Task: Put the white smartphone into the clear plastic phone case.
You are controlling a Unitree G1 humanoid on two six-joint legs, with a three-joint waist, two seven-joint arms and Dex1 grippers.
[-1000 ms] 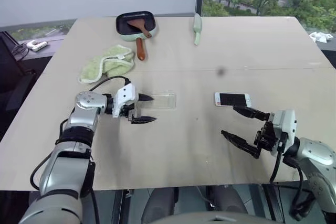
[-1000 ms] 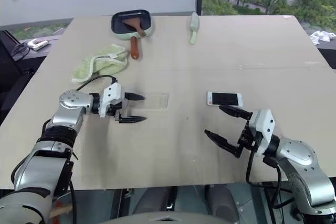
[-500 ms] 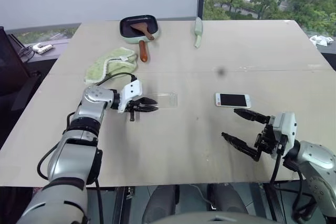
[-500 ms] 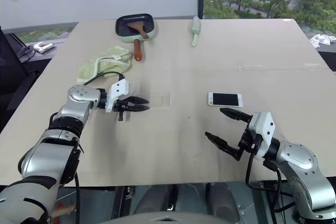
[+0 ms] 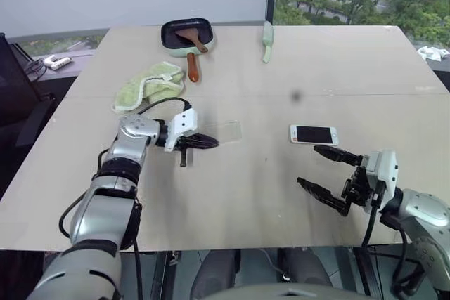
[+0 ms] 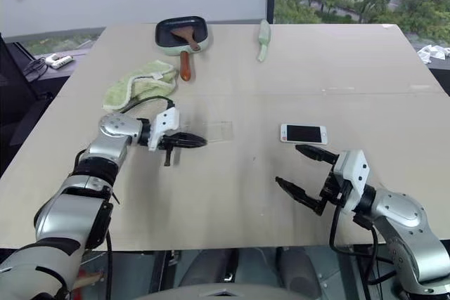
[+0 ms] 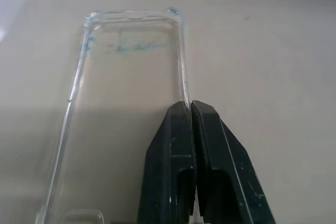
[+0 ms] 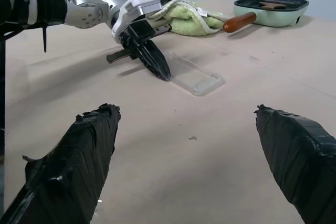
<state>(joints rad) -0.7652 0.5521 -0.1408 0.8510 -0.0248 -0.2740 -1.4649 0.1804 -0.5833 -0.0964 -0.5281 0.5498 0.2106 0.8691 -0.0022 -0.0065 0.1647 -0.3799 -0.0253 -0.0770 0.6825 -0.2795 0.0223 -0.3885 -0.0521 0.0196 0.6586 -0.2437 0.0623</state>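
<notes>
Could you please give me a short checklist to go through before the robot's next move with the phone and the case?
1. Left gripper shut on the side wall of the clear plastic phone case: ok.
2. Case lies flat on the table, open side up: ok by the right wrist view.
3. Right gripper open, ready for the phone: ok.
4. White smartphone lies flat, screen up, apart from the right gripper and nothing on it: ok.
5. Table between case and phone free of other things: ok.
6. Whether the pinch on the thin wall is firm enough to steady the case: cannot tell.
</notes>
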